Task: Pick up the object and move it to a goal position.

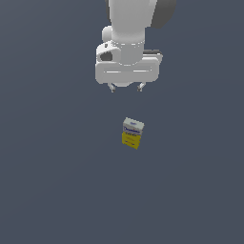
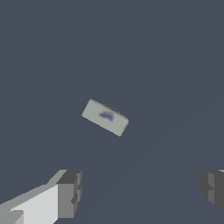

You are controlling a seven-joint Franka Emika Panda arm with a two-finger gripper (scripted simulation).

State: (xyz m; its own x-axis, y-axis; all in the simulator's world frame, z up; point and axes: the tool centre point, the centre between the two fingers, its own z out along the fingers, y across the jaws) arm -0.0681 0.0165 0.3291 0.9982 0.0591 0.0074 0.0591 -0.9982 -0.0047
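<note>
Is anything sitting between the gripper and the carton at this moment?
Nothing visible. The gripper hangs open above the carton, apart from it, with only bare grey surface around in both views. No goal marker shows.

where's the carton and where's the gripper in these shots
carton [image 1: 132,133], exterior view, on its printed front face
carton [image 2: 105,117], wrist view, on its grey top face
gripper [image 1: 126,87], exterior view, midway between the fingertips, open

arm [image 1: 136,19]: cut off by the exterior view's upper edge; only the wrist end is seen.
carton [image 1: 132,133] lettering: blue marks are seen, too small to be read.
gripper [image 2: 142,190] fingers [image 2: 70,192]: cropped by the wrist view's edges; tips are shown.
</note>
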